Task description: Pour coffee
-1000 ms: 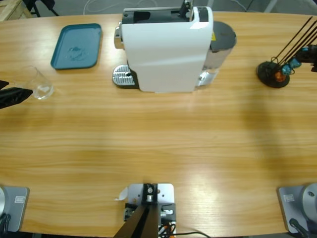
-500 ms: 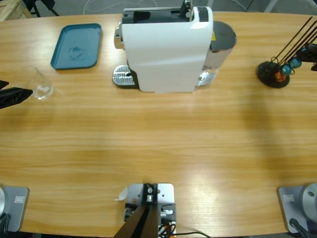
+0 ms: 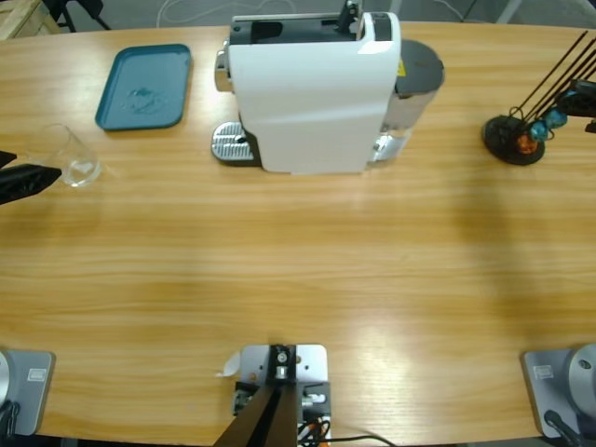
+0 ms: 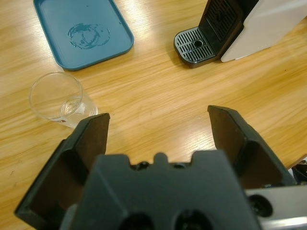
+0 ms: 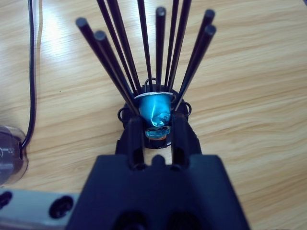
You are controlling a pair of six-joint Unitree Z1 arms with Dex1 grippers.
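My left gripper (image 4: pixel 158 127) is wide open and holds nothing. It hovers at the left edge of the wooden table (image 3: pixel 298 279), and its black tip (image 3: pixel 23 180) shows there from above. A clear glass (image 4: pixel 60 98) stands just beside my left jaw, not touching it. I cannot tell if there is any coffee in the glass. Past it lies a blue tray (image 4: pixel 81 31), near the far edge. The white coffee machine (image 3: pixel 312 93) stands in the middle at the back, with its drip plate (image 4: pixel 195 44) in front. There is a lot of bare wood between us. My right gripper (image 5: pixel 156 132) is at the right edge, pinched on a blue pod (image 5: pixel 154 109) in the black pod rack (image 3: pixel 515 140).
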